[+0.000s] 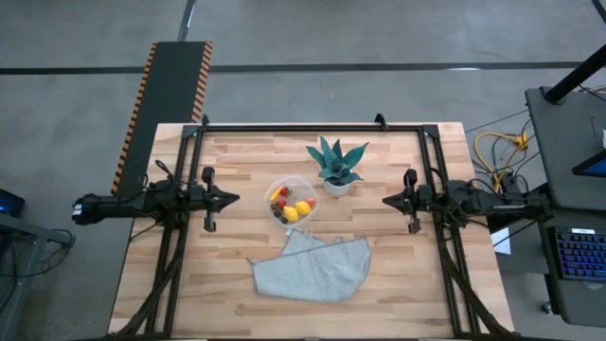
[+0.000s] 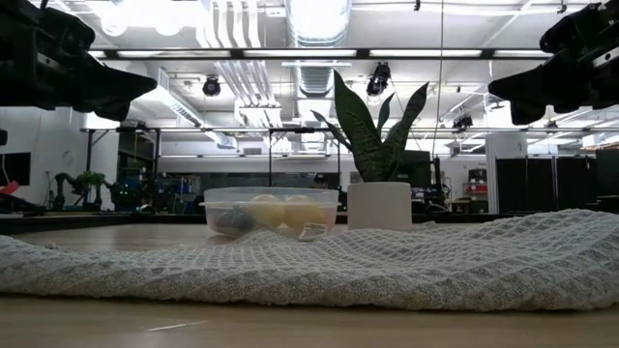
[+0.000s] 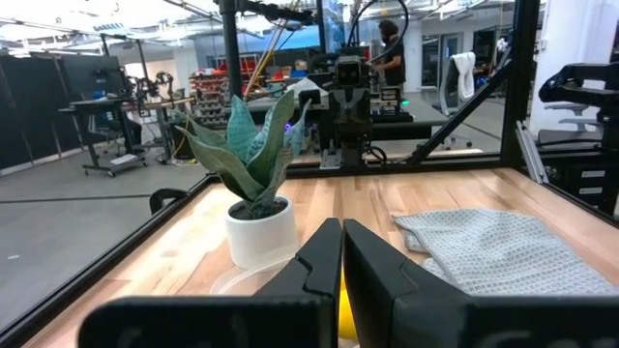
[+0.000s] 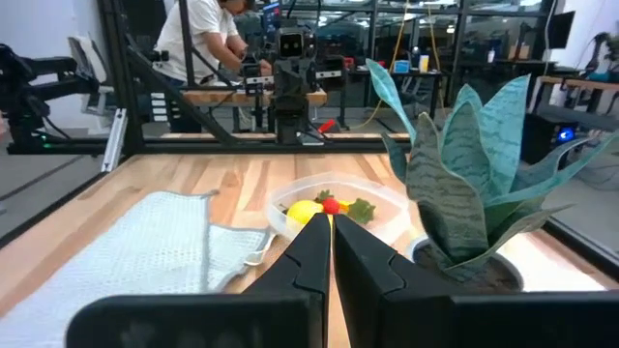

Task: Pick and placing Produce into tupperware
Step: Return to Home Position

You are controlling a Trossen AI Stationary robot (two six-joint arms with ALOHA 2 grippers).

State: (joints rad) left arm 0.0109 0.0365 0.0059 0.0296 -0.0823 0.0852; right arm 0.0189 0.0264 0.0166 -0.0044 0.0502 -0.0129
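Step in hand: homing, as I read it. Pick/place part looks done. Small round clear plastic tupperware (image 1: 271,189) sits centre frame on the light wooden table (image 1: 237,156), just lower left of the teal spiky potted plant (image 1: 336,163) and above the grey knit cloth (image 1: 312,268). Tiny toy produce (image 1: 301,207) is inside it: yellow ovals, red bits, dark round ones. Can't spot any piece outside in high view.

Arms: left hand (image 1: 230,200) centre-left, right hand (image 1: 388,200) centre-right, both pointing inward, well apart from the tupperware. Wrist views show each hand's fingers (image 4: 309,256) pressed together, nothing held.

Next: prob nothing to grab. Arms just need to park w/o clipping the plant or black frame rails (image 1: 312,127).

View diffs:
- High view only: full layout + contents.
- Right wrist: red berry on top of the yellow; person (image 4: 208,39) at a bench, upper left.
- Left wrist: own fingers hide most of the tupperware, just rim + a yellow sliver.
- Low view: cloth across the foreground, tupperware side-on behind it, hands in the top corners, off the table.
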